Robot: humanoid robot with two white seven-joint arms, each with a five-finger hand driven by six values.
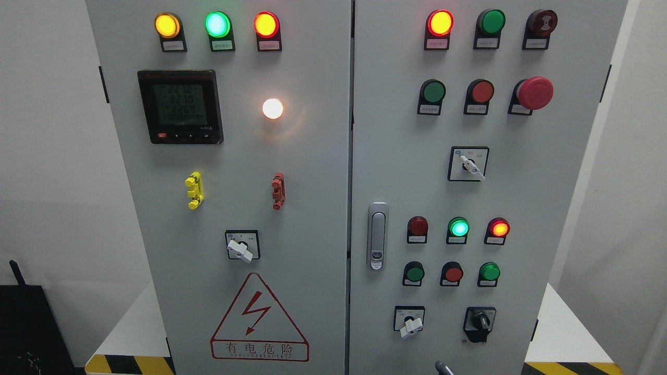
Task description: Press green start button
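The big grey cabinet [333, 208] fills the view. Several green buttons sit right of its door handle [377, 236]; which one is the start button cannot be told. Only a fingertip of the robot hand shows, so its fingers cannot be judged.

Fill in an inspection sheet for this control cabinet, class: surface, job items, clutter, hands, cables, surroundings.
Surface: grey two-door cabinet, doors shut, door handle on the right door.
Job's things: several green buttons on the right door, unlit at and; labels too small to read, so the start button cannot be told.
Clutter: nothing seen.
Hands: a small grey fingertip at the bottom edge; too little to judge.
Cables: nothing seen.
Surroundings: white walls, hazard-striped base, dark object lower left.
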